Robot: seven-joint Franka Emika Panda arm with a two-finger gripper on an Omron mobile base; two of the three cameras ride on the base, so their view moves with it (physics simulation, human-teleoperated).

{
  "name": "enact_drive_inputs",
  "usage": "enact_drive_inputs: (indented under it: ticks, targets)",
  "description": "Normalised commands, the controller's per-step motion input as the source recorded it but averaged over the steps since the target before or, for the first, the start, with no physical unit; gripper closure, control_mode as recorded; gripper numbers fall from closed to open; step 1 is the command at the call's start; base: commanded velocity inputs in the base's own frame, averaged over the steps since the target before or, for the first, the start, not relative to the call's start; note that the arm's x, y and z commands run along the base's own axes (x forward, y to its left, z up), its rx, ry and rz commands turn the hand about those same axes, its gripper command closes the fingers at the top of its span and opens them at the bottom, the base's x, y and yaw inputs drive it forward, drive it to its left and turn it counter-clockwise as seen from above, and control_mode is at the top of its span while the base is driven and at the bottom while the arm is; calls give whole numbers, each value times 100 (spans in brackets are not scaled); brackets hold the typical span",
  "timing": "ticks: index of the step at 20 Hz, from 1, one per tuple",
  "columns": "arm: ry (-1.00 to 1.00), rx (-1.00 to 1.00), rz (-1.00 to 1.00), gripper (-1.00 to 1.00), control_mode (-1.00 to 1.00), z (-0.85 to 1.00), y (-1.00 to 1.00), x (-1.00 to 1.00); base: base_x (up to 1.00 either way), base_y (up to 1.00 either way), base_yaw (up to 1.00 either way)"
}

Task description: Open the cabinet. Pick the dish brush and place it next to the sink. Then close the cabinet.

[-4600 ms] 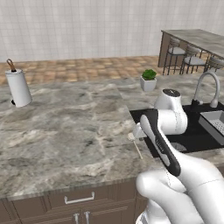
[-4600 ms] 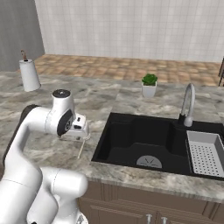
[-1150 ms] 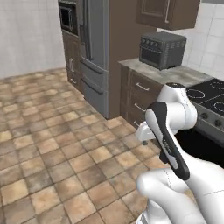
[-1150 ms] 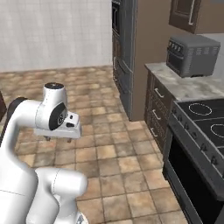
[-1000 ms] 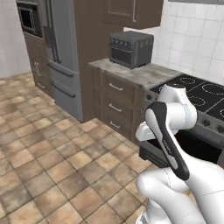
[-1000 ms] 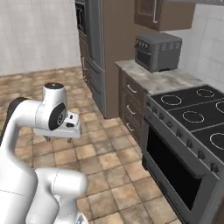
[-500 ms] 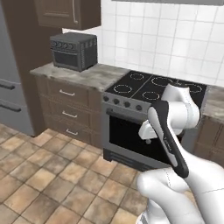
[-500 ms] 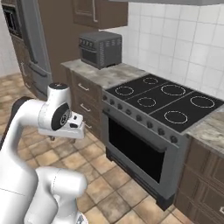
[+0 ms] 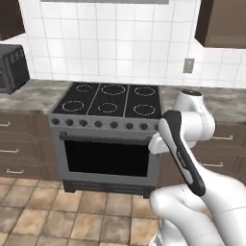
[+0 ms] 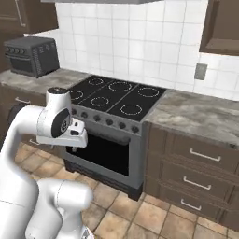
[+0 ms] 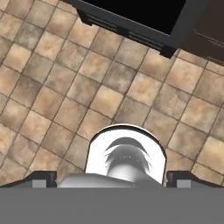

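The cabinet [image 10: 223,25] sits upper right in both base views over the counter right of the stove, the hand view adds floor tiles [image 11: 100,98]; the gripper's [image 10: 77,140] opening can't be judged.

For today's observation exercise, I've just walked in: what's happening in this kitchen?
The white arm is folded up in front of a black stove and is handling nothing. Its gripper points down at the tiled floor, fingertips apart and empty. A dark wall cabinet hangs above the counter to the right of the stove.
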Motion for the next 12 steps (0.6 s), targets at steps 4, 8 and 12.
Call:
enact_drive_inputs:
  ticks: [4, 8, 12]
  targets:
    - [0, 0, 0, -100, 100, 0, 0, 0, 15, -30, -97]
    - [0, 0, 0, -100, 100, 0, 0, 0, 19, -6, -66]
    - [0, 0, 0, -100, 100, 0, 0, 0, 50, -8, -9]
